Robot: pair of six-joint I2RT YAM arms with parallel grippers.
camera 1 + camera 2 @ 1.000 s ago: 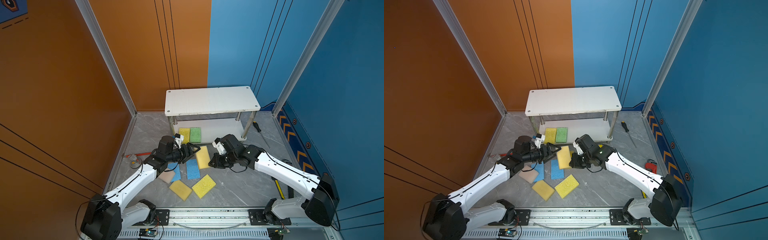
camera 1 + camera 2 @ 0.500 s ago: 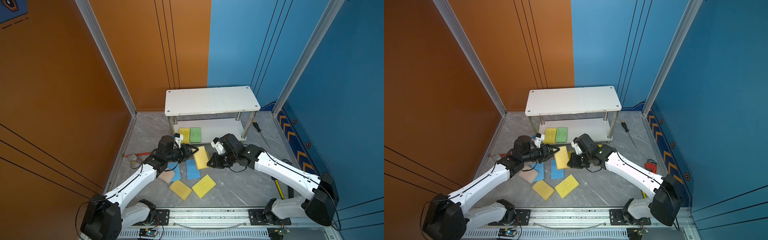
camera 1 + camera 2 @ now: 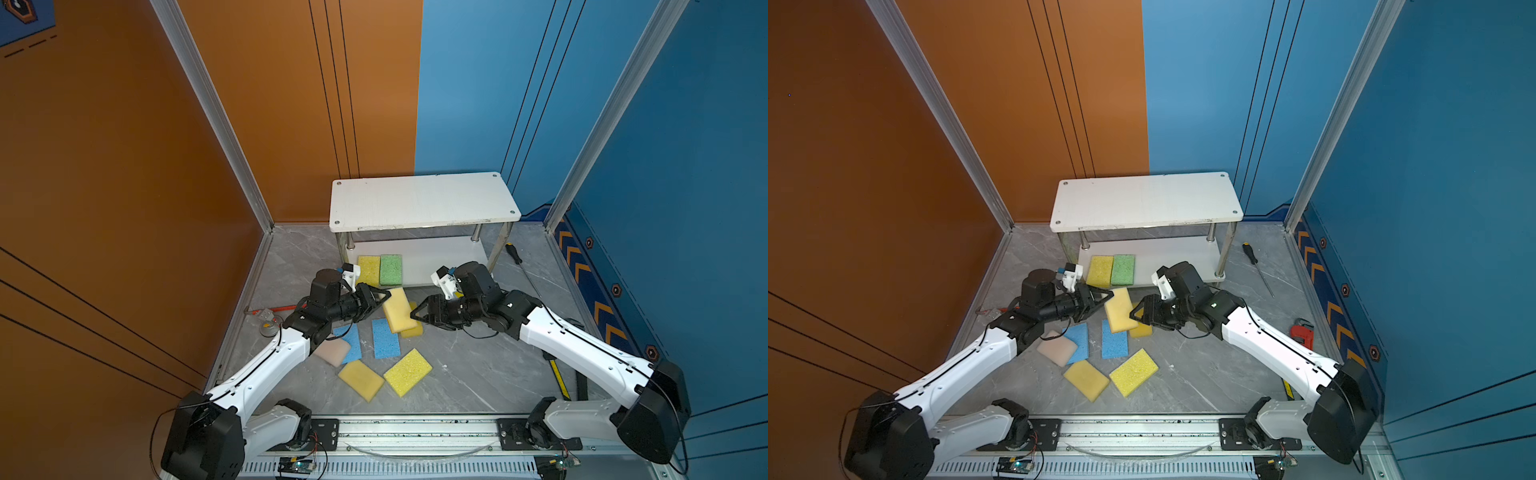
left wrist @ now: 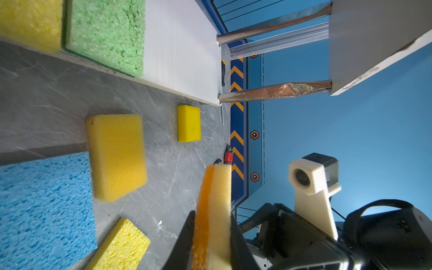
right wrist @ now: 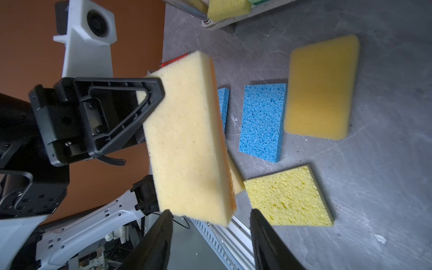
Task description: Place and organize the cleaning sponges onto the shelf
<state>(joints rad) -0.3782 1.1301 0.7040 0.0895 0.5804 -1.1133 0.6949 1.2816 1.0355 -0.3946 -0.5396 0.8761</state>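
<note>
Left claw (image 3: 384,296) pinches pale sponge (image 3: 398,309); right claw (image 5: 210,224) — agape

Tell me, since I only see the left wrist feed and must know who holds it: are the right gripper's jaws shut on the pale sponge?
Observer: No. The right gripper stands open, its jaws apart around the pale sponge's end.
Operator: And up top?
Observer: The shelf's top board is bare in both top views.
Operator: Any sponge hidden from me?
Observer: A tan sponge, partly under the left arm.
</note>
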